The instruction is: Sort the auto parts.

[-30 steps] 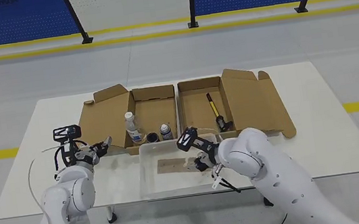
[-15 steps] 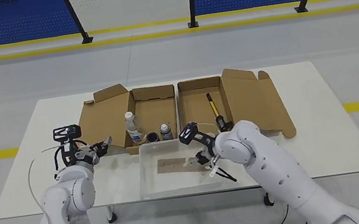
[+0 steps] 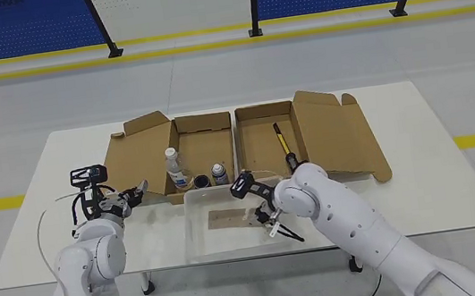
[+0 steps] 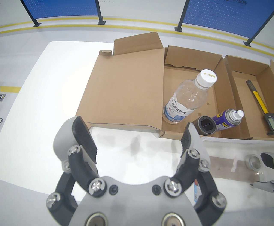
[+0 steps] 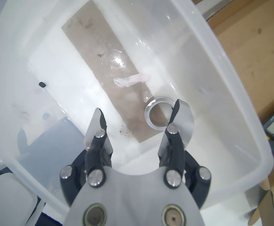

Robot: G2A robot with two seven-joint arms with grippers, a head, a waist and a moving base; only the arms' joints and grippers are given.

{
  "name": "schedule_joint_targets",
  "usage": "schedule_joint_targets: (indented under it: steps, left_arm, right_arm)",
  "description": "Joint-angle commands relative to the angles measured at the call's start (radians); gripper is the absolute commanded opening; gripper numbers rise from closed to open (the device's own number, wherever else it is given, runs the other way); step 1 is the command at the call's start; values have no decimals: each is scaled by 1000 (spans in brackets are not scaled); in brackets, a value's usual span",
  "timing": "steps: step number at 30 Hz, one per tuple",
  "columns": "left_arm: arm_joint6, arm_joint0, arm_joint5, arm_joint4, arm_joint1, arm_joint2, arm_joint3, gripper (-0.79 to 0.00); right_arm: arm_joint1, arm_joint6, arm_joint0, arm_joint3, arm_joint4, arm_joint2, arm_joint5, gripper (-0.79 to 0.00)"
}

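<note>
The right fingers (image 5: 100, 123) are spread apart inside the translucent bin (image 5: 216, 70). A metal ring (image 5: 149, 113) lies between them, close against one fingertip, on a brown strip (image 5: 100, 47).

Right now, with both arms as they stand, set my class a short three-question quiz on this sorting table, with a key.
1. True or false: the right gripper is shut on the metal ring in the clear bin.
2. Where does the caliper lie? A in the clear bin; B in a cardboard box; C in the right gripper.
3. Fill in: the left gripper hovers, open, over the white ___.

Key
1. False: the right gripper is open, with one finger at the metal ring's rim.
2. B.
3. table.
</note>
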Motion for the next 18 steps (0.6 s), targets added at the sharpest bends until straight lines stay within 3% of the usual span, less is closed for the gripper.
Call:
schedule_joint_targets:
  steps: [1,18]
  left_arm:
    - [0,0,0,0,0,0,0,0]
    - [0,0,0,0,0,0,0,0]
  right_arm:
    - [-5,-4,6,15,3,-9,-2,-203]
    - [-44,2,40,81,52,-62,-27,-240]
